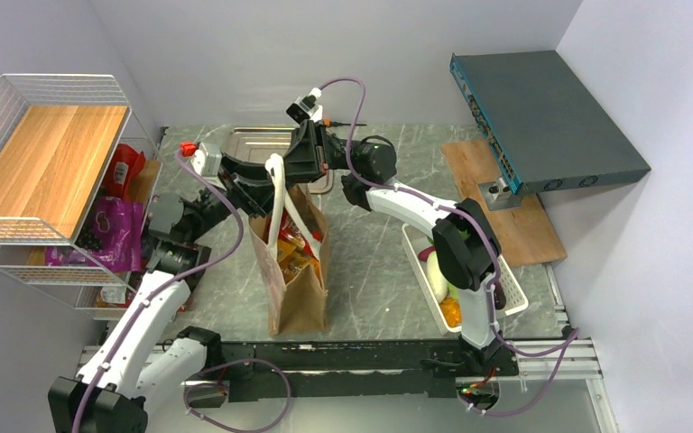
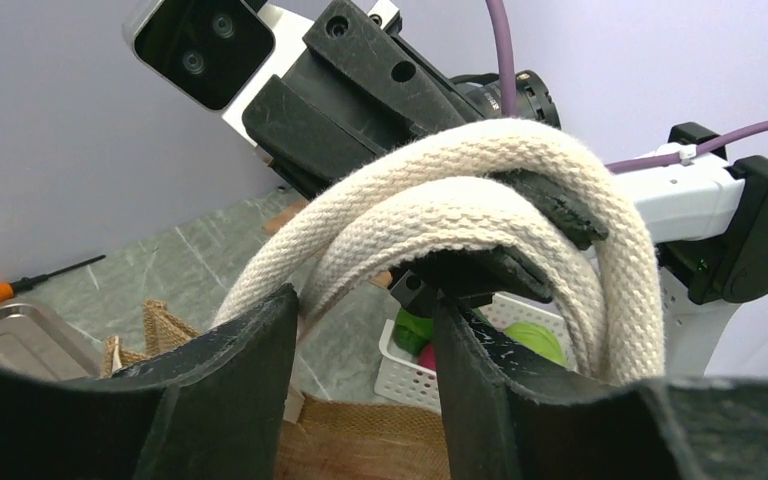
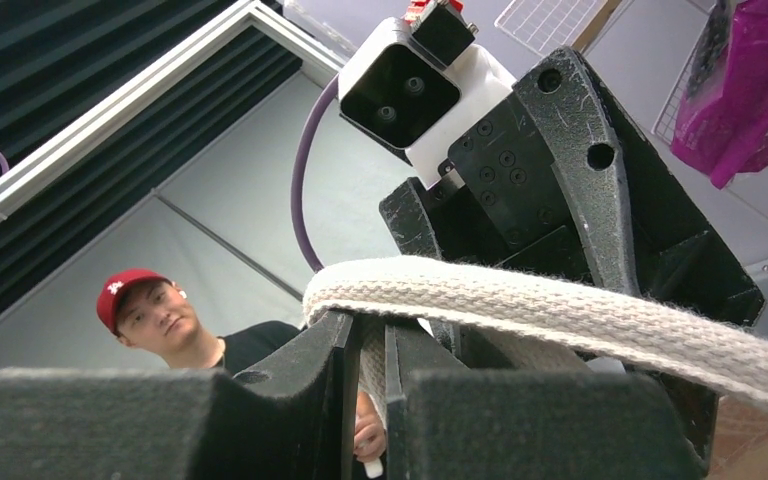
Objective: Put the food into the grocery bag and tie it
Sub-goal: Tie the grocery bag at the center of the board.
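Above the middle of the bench the grocery bag stands upright with its mouth open, shiny snack packets showing inside, and both arms meet over its white handles. The right hand has its jaws pressed nearly together, pinching a strand of handle between them. The left hand faces it with jaws spread, and the two loops arch just beyond and run down toward the gap, not squeezed as far as I can tell. A light green vegetable and an orange knobbly piece lie in the white basket to the right, well apart from the bag, so the filling looks unfinished even though the tying is in hand. I judge the handles to be soft, thick woven webbing: limp, easy to bend into a knot, rough enough not to slip through closed jaws, yet bulky where two strands cross. The best hold is probably partway along a loop, leaving slack to pass one over the other. The burlap body looks light and creasable, and it may tip or tear at the handle patches under a hard sideways pull, so tension should run mostly upward and stay gentle
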